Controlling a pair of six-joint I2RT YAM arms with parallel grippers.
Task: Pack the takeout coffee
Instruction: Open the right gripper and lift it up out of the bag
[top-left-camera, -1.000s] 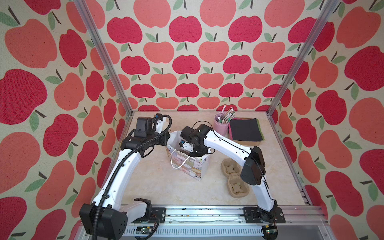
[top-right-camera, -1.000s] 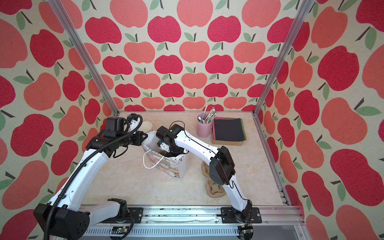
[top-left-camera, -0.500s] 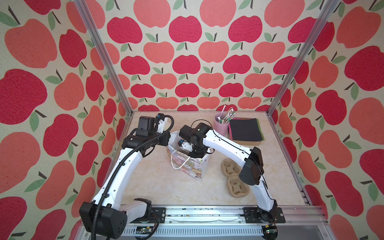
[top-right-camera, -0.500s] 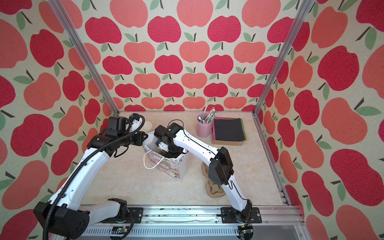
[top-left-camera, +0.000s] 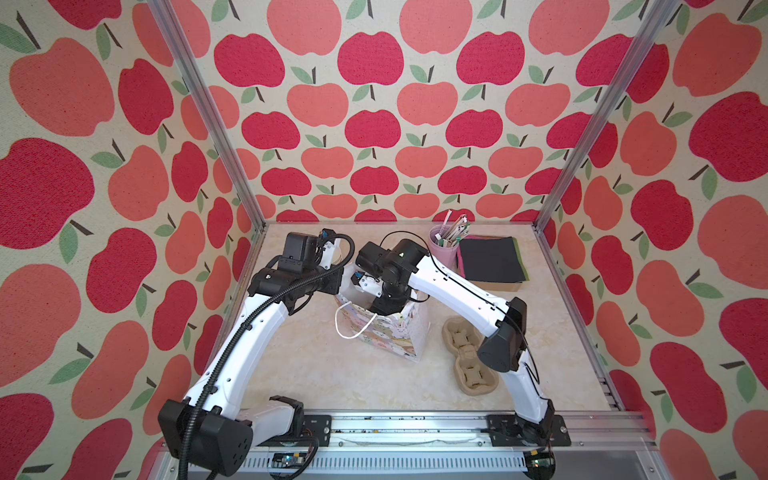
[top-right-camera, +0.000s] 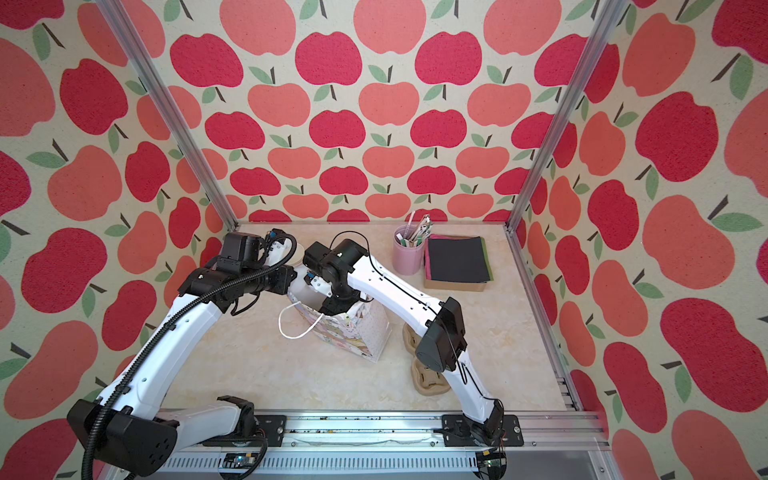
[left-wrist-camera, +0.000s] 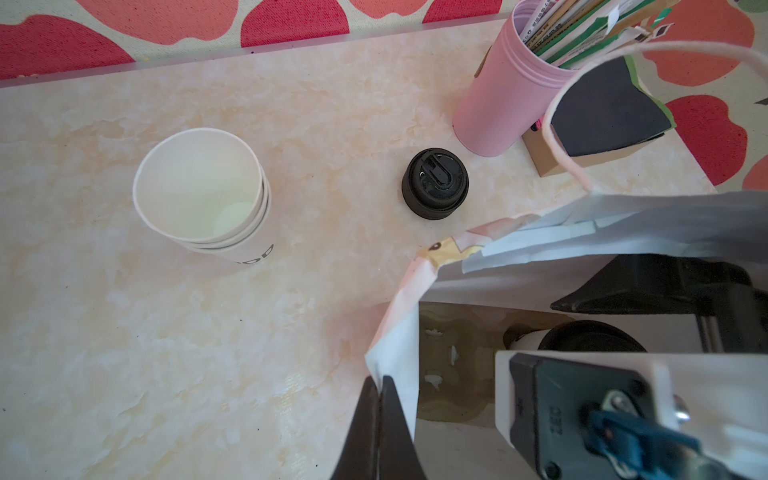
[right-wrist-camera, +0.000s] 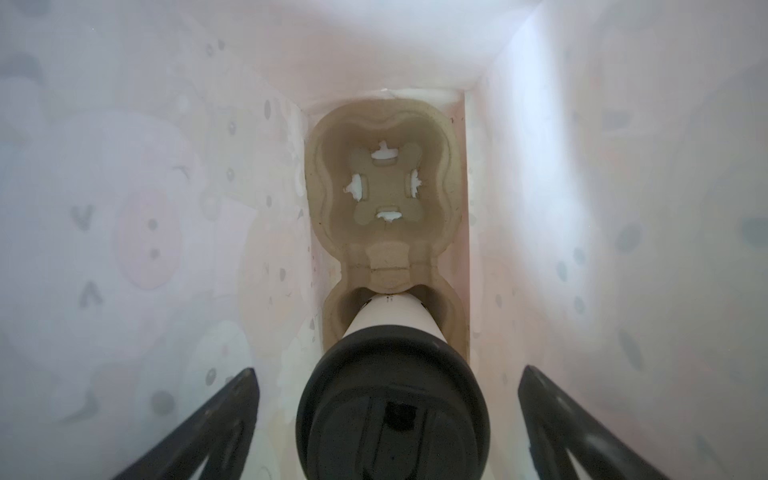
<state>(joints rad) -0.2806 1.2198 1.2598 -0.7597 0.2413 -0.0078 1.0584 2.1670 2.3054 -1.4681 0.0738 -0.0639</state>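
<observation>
Withdrawing looks risky: the right gripper (right-wrist-camera: 388, 374), wide open and empty, straddles the small white paper cup (right-wrist-camera: 390, 318) with round black plastic lid (right-wrist-camera: 390, 424), seated in the brown moulded-pulp carrier (right-wrist-camera: 388, 266) inside the patterned paper bag (top-left-camera: 392, 340); a finger snagging the lid would tip it. The left gripper (left-wrist-camera: 379, 386), pinched shut on the bag's rim, could topple everything by tugging

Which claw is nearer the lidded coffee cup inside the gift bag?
Right. The right claw is down inside the bag, open, straddling the lidded coffee cup. The left claw is shut on the bag's rim, off to the cup's side.
</observation>
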